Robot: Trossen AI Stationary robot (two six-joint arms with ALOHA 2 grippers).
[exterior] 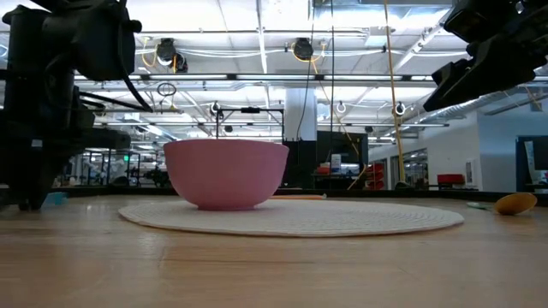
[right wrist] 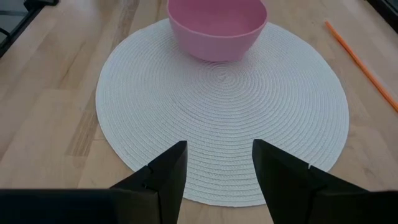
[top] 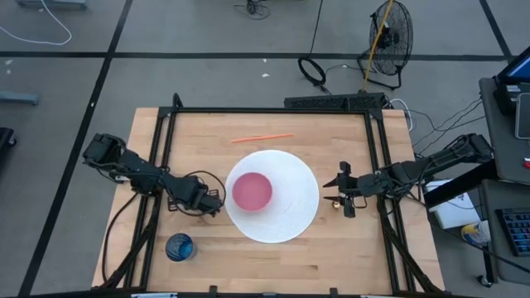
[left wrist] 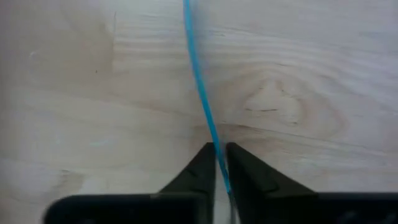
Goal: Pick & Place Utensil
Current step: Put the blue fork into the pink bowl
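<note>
A thin blue straw-like utensil (left wrist: pixel 198 81) runs over the bare wood and passes between the fingers of my left gripper (left wrist: pixel 221 165), which is shut on it. That gripper (top: pixel 217 204) stands low at the left rim of the round white placemat (top: pixel 290 219). A pink bowl (top: pixel 251 190) rests on its base on the mat. My right gripper (right wrist: pixel 217 180) is open and hovers at the mat's right rim (top: pixel 344 190), facing the bowl. An orange straw (top: pixel 261 137) lies flat beyond the mat. My left gripper pinches the blue straw (left wrist: pixel 213 142) between its two fingertips, coming from above and pointing down. The straw runs through the gap and on past the tips across the wood. Whether it lies on the table or is lifted, I cannot tell.
A blue cup (top: pixel 180 247) stands near the table's near-left corner. A small yellow-orange object (exterior: pixel 515 203) lies on the wood just right of the mat, under my right arm. A black frame (top: pixel 265 110) borders the table's far and side edges.
</note>
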